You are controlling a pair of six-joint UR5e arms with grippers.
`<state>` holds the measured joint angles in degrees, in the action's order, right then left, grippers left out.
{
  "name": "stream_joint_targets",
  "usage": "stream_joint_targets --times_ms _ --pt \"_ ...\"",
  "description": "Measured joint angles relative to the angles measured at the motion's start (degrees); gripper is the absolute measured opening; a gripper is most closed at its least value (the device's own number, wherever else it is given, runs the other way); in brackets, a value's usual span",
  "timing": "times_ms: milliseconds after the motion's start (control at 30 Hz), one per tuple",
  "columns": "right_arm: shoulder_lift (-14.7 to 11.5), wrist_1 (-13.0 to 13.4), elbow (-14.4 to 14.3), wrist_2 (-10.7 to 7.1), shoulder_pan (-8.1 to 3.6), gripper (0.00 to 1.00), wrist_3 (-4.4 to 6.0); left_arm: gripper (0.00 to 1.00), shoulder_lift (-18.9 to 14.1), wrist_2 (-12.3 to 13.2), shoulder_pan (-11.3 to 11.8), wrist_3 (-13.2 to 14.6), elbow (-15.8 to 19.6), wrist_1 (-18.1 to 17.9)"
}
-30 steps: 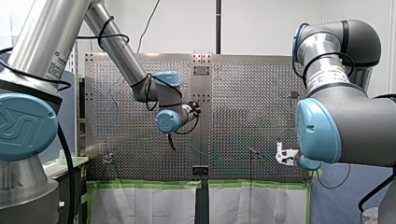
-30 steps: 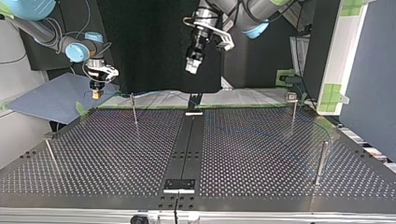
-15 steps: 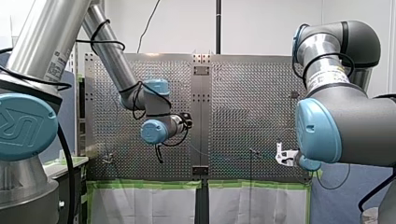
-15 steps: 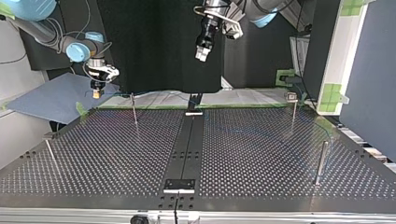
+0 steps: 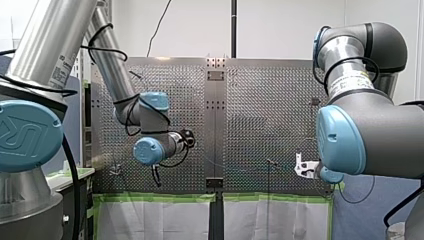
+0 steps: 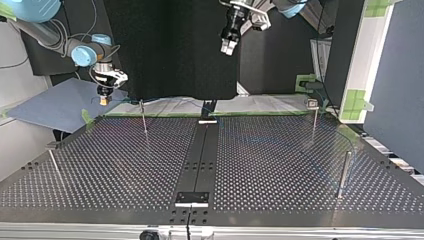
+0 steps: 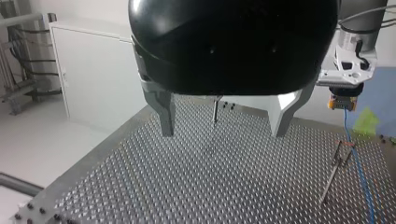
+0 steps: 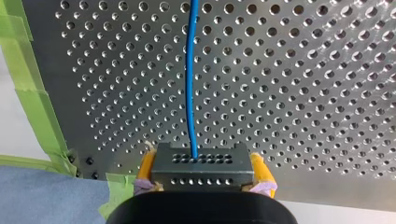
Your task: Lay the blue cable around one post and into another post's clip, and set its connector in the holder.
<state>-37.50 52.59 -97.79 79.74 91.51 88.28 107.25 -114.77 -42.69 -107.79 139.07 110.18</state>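
My right claw [image 8: 201, 171] is clamped on the grey connector [image 8: 201, 163], at the top view's upper left, and the blue cable [image 8: 190, 84] runs from it out over the table [image 8: 303, 93]. Farther off, my left claw [image 7: 224, 126] hangs high, fingers apart, holding nothing. I think a hard tug could pull the cable tight so it misses a post [image 6: 144, 117]; the label [image 5: 59, 66] on my left arm is too small to read.

Green tape [image 8: 36, 100] edges the perforated table [image 6: 280, 165]; a blue sheet [image 6: 50, 105] lies beside it.
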Motion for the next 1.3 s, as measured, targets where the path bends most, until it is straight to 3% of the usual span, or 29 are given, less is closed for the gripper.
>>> stream_joint_targets --times_ms 400,767,1033,1300 --pt "-0.28 -0.16 0.15 0.72 -0.33 0.0 0.09 1.0 0.0 -2.0 1.01 2.68 4.84 -3.24" --pt "-2.4 -1.4 0.18 0.77 -0.41 0.0 0.54 1.0 0.01 -2.04 1.96 3.22 4.02 -6.05" --pt "-4.93 -3.67 0.13 0.63 0.21 0.0 0.63 1.0 0.01 -1.89 2.32 3.18 3.21 -5.84" --pt "-8.65 -5.35 0.1 1.06 1.82 0.0 2.9 1.0 0.0 -1.6 2.42 3.12 3.15 -5.27"
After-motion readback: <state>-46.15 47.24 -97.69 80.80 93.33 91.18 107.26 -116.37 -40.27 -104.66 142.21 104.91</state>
